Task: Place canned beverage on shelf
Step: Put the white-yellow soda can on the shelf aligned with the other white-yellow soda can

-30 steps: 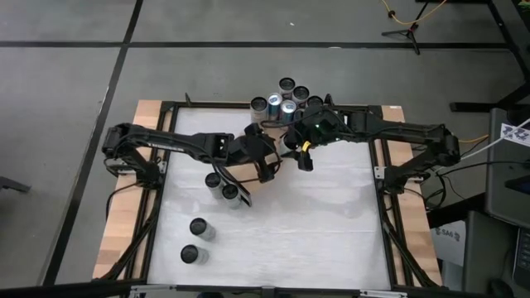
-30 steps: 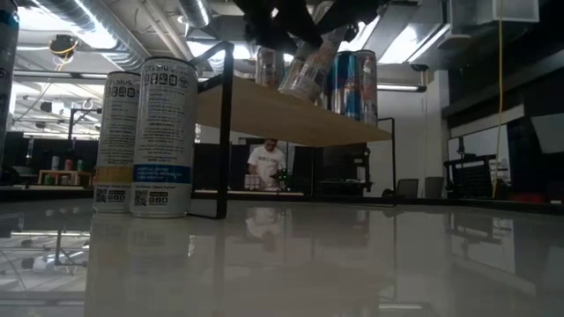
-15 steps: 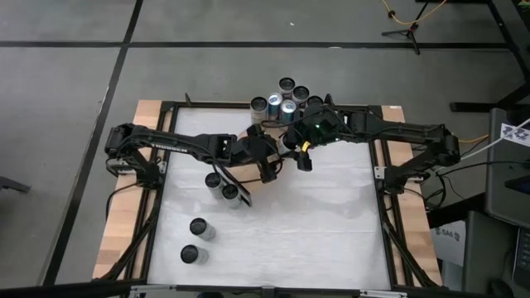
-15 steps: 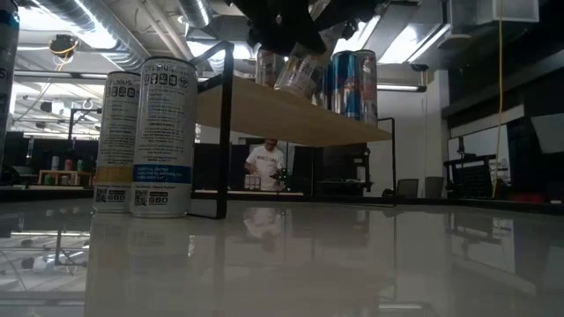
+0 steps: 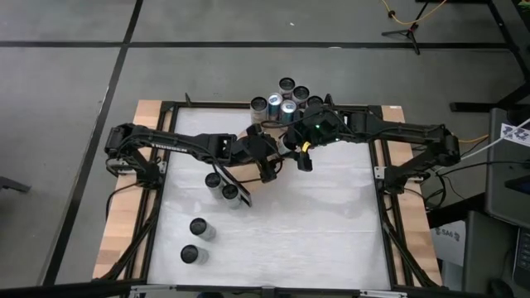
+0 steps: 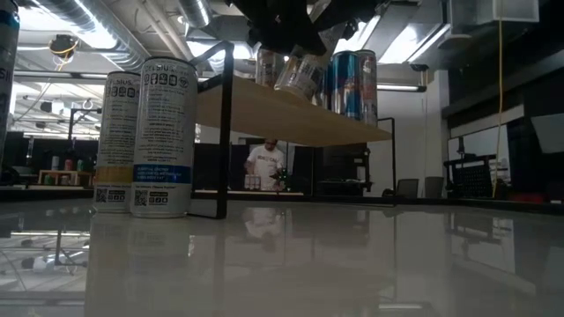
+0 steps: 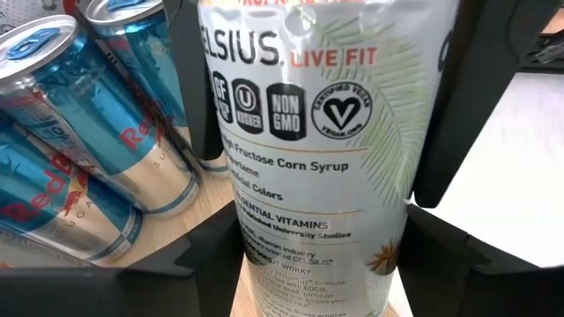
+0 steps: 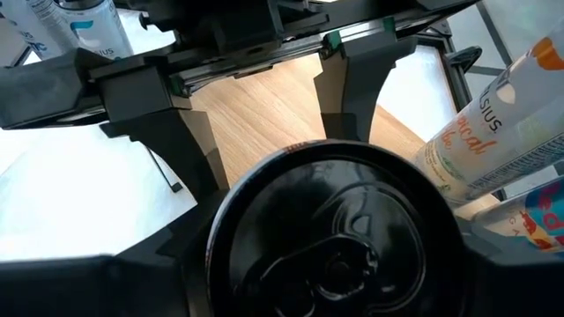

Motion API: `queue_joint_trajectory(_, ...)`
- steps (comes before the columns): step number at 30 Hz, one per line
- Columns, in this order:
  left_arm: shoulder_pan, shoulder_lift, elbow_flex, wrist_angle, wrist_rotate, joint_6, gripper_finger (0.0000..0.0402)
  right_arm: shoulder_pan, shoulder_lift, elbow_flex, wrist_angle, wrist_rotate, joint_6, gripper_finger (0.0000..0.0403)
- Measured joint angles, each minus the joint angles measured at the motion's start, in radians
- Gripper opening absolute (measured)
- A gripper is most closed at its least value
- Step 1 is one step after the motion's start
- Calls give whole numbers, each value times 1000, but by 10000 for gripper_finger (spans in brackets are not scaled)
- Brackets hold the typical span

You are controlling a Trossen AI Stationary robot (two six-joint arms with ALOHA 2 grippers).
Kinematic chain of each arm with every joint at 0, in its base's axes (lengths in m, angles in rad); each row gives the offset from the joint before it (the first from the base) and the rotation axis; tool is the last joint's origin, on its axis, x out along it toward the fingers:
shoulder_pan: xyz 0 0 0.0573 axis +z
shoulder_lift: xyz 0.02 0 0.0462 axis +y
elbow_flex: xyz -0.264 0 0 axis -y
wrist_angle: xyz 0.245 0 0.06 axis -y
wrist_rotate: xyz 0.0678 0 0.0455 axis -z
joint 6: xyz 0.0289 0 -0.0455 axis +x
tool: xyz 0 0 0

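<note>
I see blue-and-silver cans (image 7: 79, 132) crowding the wooden shelf (image 6: 291, 114) beside my white can (image 7: 308, 158); both tools grip it. The left tool (image 5: 277, 161) clamps its smooth sides; the right tool (image 5: 291, 142) holds its round top.

I count one shelf (image 5: 248, 136) and two arms, one gripper each. Cans: six clustered at the top centre (image 5: 286, 99), one held between the grippers mid-frame (image 5: 286, 142), two left of centre (image 5: 225, 189), two at lower left (image 5: 195, 240). Eleven in all.
</note>
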Motion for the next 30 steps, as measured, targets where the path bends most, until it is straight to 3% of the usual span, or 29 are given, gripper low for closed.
queue_joint_trajectory(4,0,0,0,0,0,-1,231,0,0,0,1,0,0,277)
queue_joint_trajectory(15,16,0,0,17,2,-8,231,0,-16,12,-8,12,4,369)
queue_joint_trajectory(21,39,0,0,96,2,-33,231,0,-21,148,-197,117,1,375)
queue_joint_trajectory(30,63,-5,0,127,-3,-6,232,0,-36,274,-288,126,-4,376)
